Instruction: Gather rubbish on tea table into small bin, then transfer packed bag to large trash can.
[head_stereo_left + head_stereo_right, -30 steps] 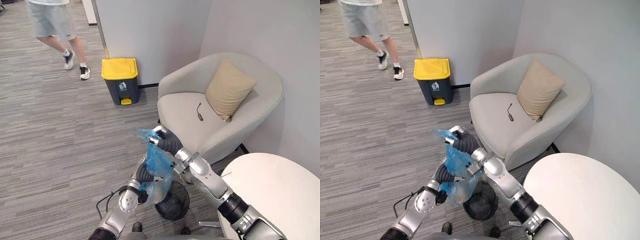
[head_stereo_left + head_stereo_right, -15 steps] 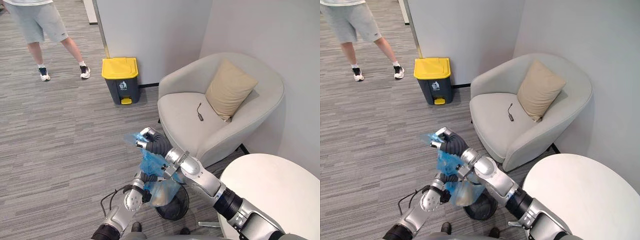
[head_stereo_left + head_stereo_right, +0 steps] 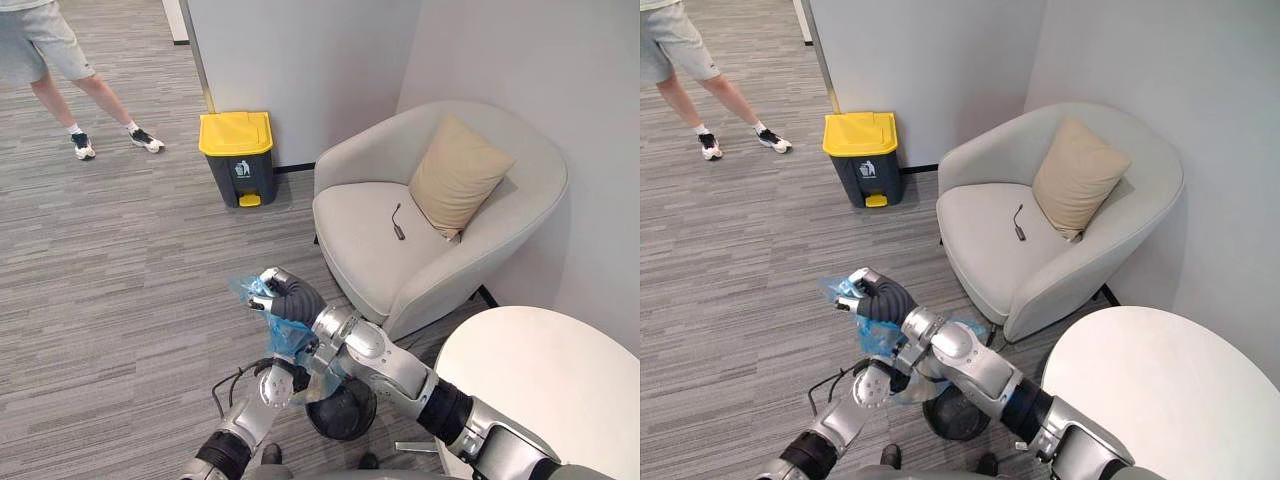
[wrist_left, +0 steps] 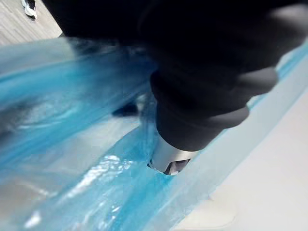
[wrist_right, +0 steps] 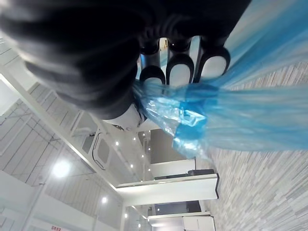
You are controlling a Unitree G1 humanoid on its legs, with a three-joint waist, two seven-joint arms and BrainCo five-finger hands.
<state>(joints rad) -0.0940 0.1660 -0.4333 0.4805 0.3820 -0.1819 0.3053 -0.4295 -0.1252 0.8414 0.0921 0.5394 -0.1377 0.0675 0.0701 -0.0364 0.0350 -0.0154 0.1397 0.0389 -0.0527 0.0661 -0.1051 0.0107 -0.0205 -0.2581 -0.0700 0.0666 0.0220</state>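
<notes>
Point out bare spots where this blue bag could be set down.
Bare: the carpet between the yellow-lidded trash can and the blue bag; the white table top; the armchair seat's front. Crowded: around the small bin, where the right robot hand grips the bag.

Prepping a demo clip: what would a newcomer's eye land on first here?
The blue bag stands out, pinched at its top by the right hand, with the left hand against its lower part, close by the small black bin on the floor. Next comes the yellow-lidded trash can by the wall ahead, then a person on the carpet at far left.
</notes>
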